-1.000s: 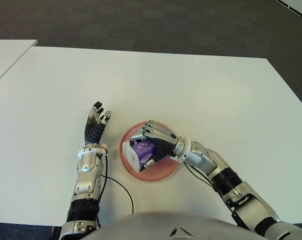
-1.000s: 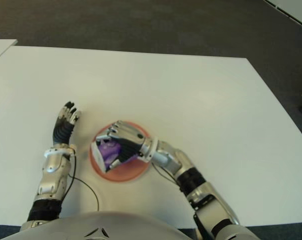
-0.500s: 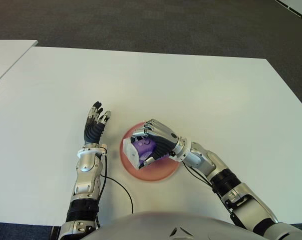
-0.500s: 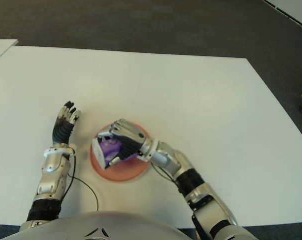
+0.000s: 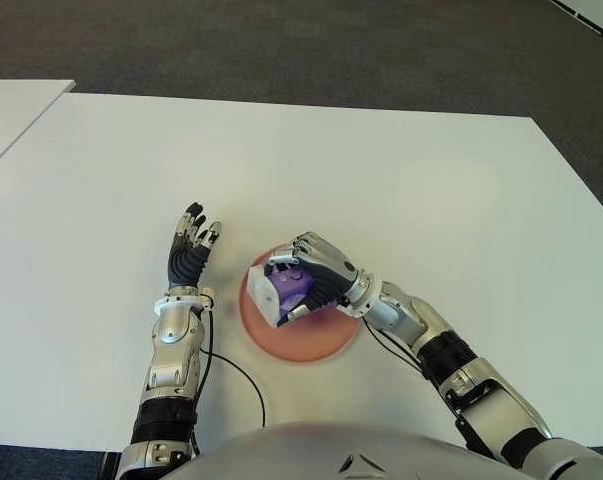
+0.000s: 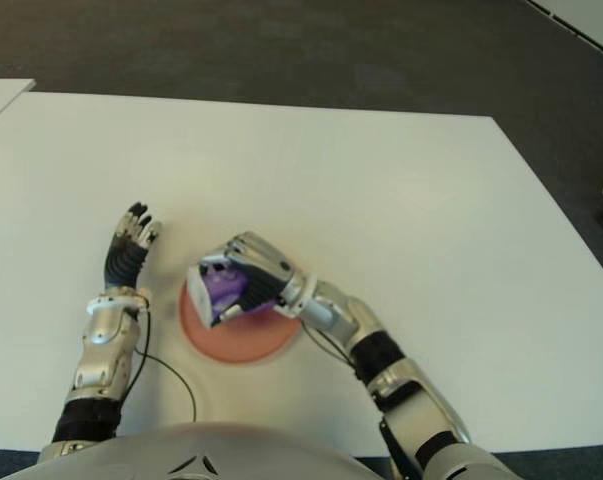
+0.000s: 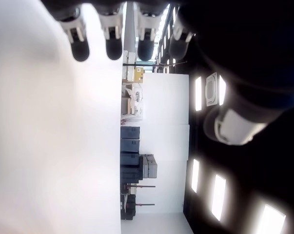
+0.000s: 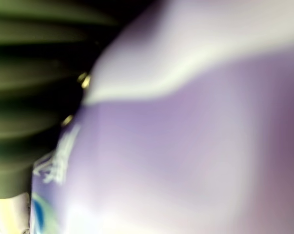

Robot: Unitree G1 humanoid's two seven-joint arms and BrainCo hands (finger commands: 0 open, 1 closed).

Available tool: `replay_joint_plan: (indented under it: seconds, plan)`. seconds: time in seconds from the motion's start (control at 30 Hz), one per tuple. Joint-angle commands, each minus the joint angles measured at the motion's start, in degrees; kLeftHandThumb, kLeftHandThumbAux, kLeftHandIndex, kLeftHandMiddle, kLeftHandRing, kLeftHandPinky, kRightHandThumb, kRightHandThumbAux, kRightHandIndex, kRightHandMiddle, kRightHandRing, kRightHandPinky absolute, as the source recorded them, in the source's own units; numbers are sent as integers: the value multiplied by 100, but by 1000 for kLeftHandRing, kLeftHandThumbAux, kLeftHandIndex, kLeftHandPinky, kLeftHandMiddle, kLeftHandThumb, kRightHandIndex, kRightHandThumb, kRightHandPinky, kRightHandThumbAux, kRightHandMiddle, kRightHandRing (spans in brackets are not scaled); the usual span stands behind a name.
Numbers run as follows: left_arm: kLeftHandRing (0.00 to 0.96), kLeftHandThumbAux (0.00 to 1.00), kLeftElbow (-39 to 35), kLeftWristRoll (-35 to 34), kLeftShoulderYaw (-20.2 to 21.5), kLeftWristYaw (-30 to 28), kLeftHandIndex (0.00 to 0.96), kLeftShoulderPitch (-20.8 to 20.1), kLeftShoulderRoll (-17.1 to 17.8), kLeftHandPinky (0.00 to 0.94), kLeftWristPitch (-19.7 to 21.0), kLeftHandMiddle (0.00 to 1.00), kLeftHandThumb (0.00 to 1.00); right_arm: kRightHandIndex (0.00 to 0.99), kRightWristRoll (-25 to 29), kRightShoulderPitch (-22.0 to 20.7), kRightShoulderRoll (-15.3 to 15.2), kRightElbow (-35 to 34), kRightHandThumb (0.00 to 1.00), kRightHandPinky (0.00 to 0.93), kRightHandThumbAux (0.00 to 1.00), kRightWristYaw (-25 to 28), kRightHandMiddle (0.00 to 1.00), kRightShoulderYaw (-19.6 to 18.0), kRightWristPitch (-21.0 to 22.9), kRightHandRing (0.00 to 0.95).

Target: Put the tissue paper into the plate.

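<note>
Centre-bottom of the head view: the right hand (image 5: 311,277) is gripping the tissue paper (image 5: 281,292), a purple & white pack, fingers curled round it, over the pink plate (image 5: 301,345). To finish well, it probably needs lowering w/ the pack level, then fingers easing off evenly. The left hand (image 5: 188,250), fingers spread and holding nothing, is showing just left of the plate.
</note>
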Motion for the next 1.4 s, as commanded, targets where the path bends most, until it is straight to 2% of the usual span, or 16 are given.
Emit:
replay_joint_plan:
  seconds: [0.03,0.27,0.3,0.33,0.37,0.4,0.43,0.5,0.57,0.63,0.77,0.87,1.2,1.4]
  plan:
    - [0,556,32,8,-5,-27,0,48,33,0,24,2,0,441,-36,100,-38,232,745,818,710,125,839,36,143,839]
    - [0,557,18,-19,-7,-50,0,56,41,0,9,0,0,437,286,205,-138,43,715,716,709,531,775,-3,199,768]
    - [0,557,21,-13,-8,-40,0,56,39,0,0,0,0,437,330,231,-207,-75,713,710,709,698,772,5,241,763]
    - [0,558,29,7,-11,-22,0,55,37,0,-19,0,0,433,339,246,-350,-288,702,666,710,1072,749,47,412,728]
    - [0,559,35,21,-12,-9,0,54,36,0,-33,0,0,387,350,261,-453,-455,561,506,643,1359,576,75,548,548]
    - [0,560,43,34,-14,0,0,53,37,0,-49,0,0,371,376,291,-592,-700,510,449,619,1710,514,95,707,483]
    - [0,560,48,40,-15,4,0,52,38,0,-59,0,0,308,400,317,-672,-864,421,335,577,1934,403,100,813,367]
    - [0,561,61,45,-19,5,0,47,37,0,-64,0,0,240,346,329,-870,-1284,336,222,538,2557,294,140,1161,255]
    - [0,562,65,38,-20,1,0,44,35,0,-53,0,0,122,227,307,-978,-1547,228,90,496,3023,154,194,1481,112]
    - [0,563,66,31,-19,-2,0,42,35,0,-45,1,0,69,187,312,-1006,-1672,181,46,477,3222,92,211,1647,57]
    - [0,566,55,26,-23,-12,0,46,37,0,-38,1,0,16,137,333,-1073,-1964,122,9,440,3624,22,237,1974,11]
    - [0,569,47,26,-25,-10,0,47,36,0,-35,1,0,5,208,348,-1123,-2132,99,3,420,3836,7,257,2117,3]
    - [0,579,9,28,-20,14,0,49,35,0,69,2,0,0,281,425,-1308,-2201,77,0,395,3902,0,333,1962,0]
    - [0,580,-5,-79,-4,-49,0,67,16,0,39,4,0,0,403,350,-1434,-2243,61,0,365,4156,0,443,1857,0]
